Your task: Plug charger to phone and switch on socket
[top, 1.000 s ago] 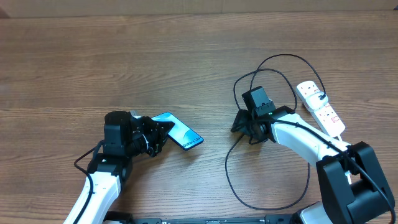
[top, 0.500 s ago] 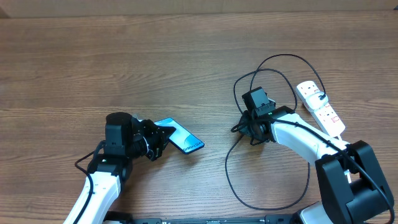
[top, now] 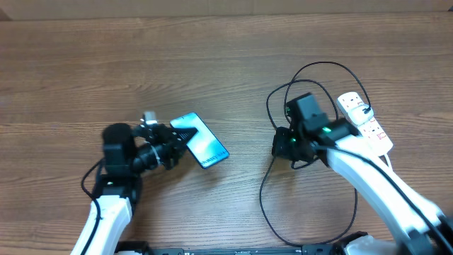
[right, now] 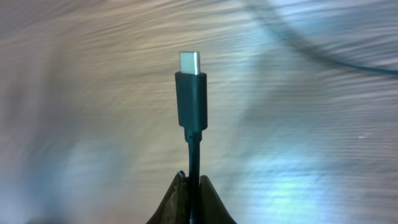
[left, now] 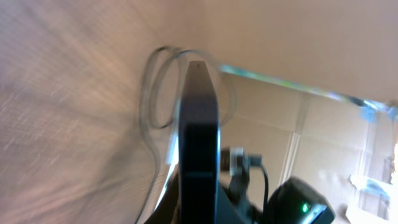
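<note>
Near the middle of the worktop (top: 141, 71), both arms have shifted in the last second. The left hand (top: 180, 137) pinches the phone (top: 202, 140) by 1 end and has drawn it back and up, so the screen now sits higher in the overhead view and is turned more toward the right arm; the left wrist view shows it edge-on. The right hand (top: 282, 145) has risen and swung slightly toward the socket (top: 364, 122), its fingers pressed onto the charger (top: 260, 195) just behind the connector (right: 189, 81), whose metal tip stands clear in the right wrist view. The 2 parts are held ready but remain well apart, so the plugging step appears only to be lining up. The socket lies untouched at the right, its switches too small to read.
</note>
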Robot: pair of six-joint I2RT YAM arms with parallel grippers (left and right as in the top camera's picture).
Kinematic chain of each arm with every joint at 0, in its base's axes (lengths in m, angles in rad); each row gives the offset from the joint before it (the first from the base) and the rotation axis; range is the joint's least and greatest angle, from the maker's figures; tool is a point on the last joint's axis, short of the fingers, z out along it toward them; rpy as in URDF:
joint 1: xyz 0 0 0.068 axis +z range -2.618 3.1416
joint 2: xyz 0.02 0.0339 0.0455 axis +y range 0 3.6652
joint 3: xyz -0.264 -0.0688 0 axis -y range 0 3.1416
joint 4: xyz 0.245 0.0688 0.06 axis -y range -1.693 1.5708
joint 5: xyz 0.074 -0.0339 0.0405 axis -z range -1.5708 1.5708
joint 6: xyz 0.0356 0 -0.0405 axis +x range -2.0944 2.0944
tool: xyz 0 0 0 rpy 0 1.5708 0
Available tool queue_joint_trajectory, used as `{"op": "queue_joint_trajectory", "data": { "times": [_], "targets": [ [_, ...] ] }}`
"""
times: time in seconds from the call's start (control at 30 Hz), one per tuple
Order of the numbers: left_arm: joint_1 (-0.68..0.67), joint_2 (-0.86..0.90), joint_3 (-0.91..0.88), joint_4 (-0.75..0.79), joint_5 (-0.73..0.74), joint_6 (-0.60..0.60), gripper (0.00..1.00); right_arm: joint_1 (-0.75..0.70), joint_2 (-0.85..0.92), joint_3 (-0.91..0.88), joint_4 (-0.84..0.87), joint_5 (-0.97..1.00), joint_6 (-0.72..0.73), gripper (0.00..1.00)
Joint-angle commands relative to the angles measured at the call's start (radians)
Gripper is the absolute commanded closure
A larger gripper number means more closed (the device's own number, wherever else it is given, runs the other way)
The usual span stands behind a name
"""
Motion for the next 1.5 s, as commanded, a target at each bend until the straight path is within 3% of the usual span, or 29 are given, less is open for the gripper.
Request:
{"op": "queue_joint_trajectory", "data": {
  "times": [0.0, 0.13, 0.27, 0.5, 0.63, 1.07, 1.47],
  "targets": [
    [0.124, 0.074, 0.019, 0.220, 0.281, 0.058, 0.96, -0.001, -0.111, 0.018, -0.098, -0.313, -0.293, 0.96],
    [0.163, 0.193, 0.040, 0.491, 0.395, -0.048, 0.96, 0.003, -0.135, 0.002, -0.215, -0.490, -0.432, 0.96],
    [0.132, 0.298, 0.079, 0.617, 0.438, -0.069, 0.96, 0.038, -0.127, -0.035, -0.193, -0.645, -0.521, 0.96],
    [0.053, 0.353, 0.104, 0.630, 0.424, -0.071, 0.96, 0.146, -0.089, -0.037, -0.048, -0.644, -0.480, 0.96],
    [0.041, 0.353, 0.104, 0.630, 0.377, -0.071, 0.96, 0.227, -0.033, -0.037, 0.049, -0.539, -0.334, 0.96],
    [-0.029, 0.353, 0.104, 0.627, 0.246, -0.036, 0.96, 0.235, -0.004, -0.037, 0.134, -0.541, -0.270, 0.96],
    [-0.032, 0.353, 0.104, 0.618, 0.273, 0.019, 0.96, 0.235, -0.004, -0.036, 0.174, -0.541, -0.269, 0.96]
  ]
}}
